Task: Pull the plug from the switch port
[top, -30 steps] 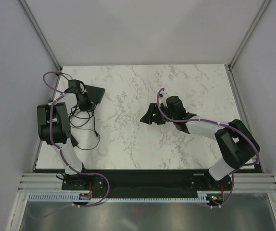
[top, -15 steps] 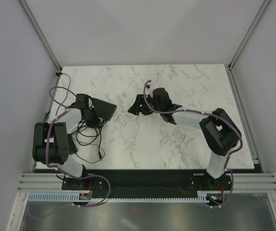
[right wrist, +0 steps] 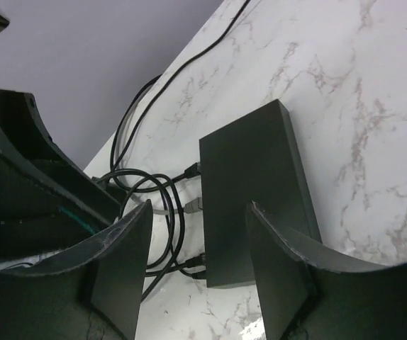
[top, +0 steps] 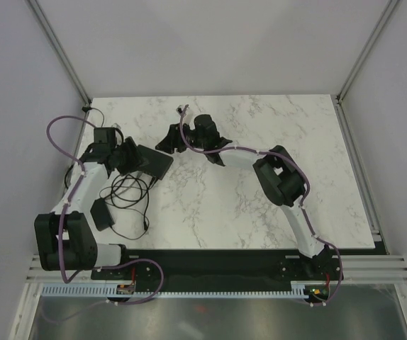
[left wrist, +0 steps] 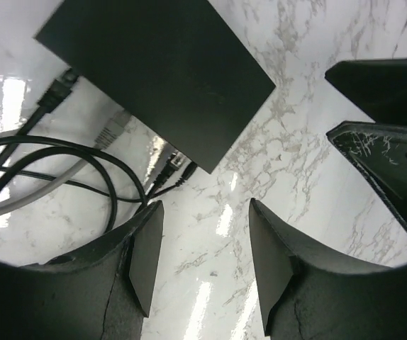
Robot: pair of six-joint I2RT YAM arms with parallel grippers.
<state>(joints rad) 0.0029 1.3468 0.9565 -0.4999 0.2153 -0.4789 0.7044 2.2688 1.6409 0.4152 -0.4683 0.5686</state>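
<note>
The switch (top: 154, 161) is a flat black box lying at the left of the marble table. Several plugs sit in its front edge: a black plug (left wrist: 57, 88), a grey plug (left wrist: 110, 132) and two thin black plugs (left wrist: 177, 167). My left gripper (top: 127, 157) hovers just left of the switch; in its wrist view the left gripper (left wrist: 205, 234) is open with only marble between the fingers. My right gripper (top: 169, 140) hangs just above and right of the switch. Seen from the wrist, the right gripper (right wrist: 198, 227) is open over the switch (right wrist: 254, 191) and its plugged edge.
Black and grey cables (top: 127, 191) lie coiled left of the switch, with a small black power brick (top: 103, 213) near the front. The table's left edge and the grey wall are close behind the left arm. The two grippers are close together over the switch.
The right arm has swept left across the table up to the switch. The left gripper has opened its jaws and shifted beside the switch, which slid a little toward the front right.
</note>
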